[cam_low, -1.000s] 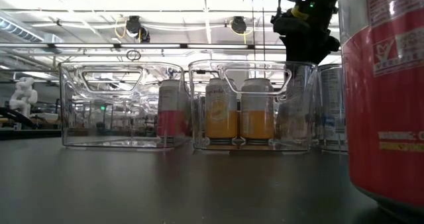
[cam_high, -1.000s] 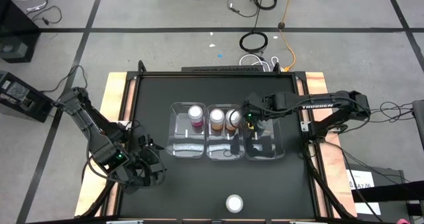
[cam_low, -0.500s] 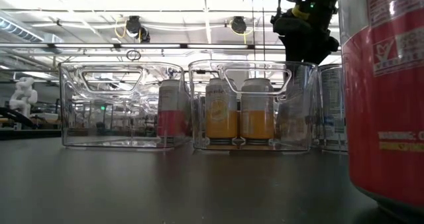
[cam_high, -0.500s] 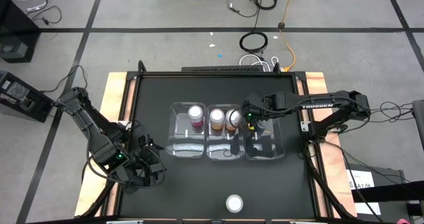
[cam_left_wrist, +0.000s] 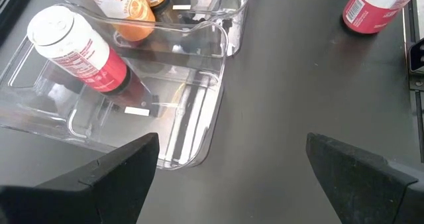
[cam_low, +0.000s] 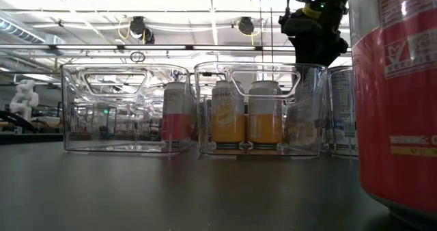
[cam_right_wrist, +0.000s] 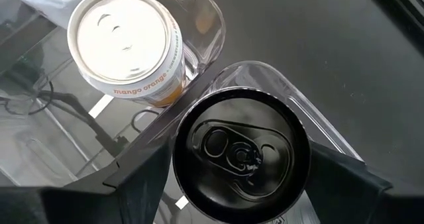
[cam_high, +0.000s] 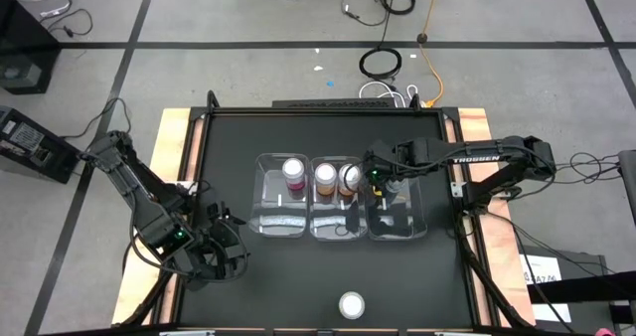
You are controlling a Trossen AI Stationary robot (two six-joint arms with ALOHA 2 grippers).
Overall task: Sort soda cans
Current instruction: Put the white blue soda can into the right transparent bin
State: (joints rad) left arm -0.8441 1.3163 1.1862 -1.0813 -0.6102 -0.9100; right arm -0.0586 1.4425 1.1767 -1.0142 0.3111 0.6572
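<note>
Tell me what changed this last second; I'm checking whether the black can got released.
Only the right tool's fingers moved, opening wider. The right tool stays over the black can in the right-hand bin; the left tool waits off to the left; the loose pink can is untouched.

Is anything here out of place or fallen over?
One pink can stands alone near the table's front edge, outside the bins. All visible cans are upright; nothing looks spilled or damaged.
</note>
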